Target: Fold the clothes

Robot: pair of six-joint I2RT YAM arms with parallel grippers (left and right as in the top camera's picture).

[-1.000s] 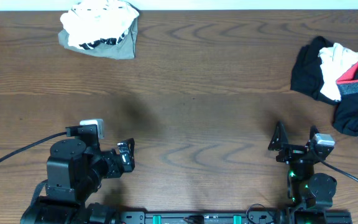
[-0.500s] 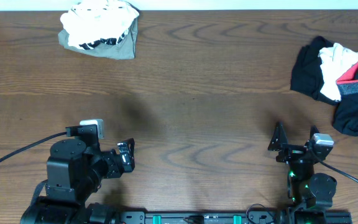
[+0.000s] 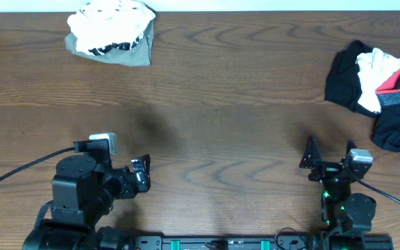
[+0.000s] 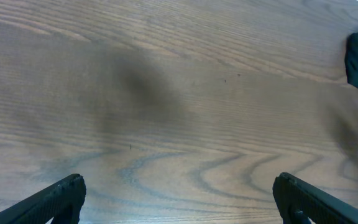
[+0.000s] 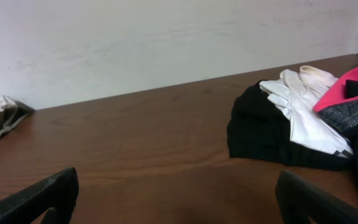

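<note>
Nothing has moved over the last second: both arms are parked and no garment is in hand.
Your left gripper (image 3: 142, 173) and right gripper (image 3: 312, 157) sit at the near edge, jaws spread wide and empty. The clothes lie well apart from both: black-white-red pile (image 3: 377, 90) at far right, white-and-khaki bundle (image 3: 110, 31) at back left of the table (image 3: 221, 104). I'd start on the right: drag one piece onto bare wood and flatten it fully before folding.
</note>
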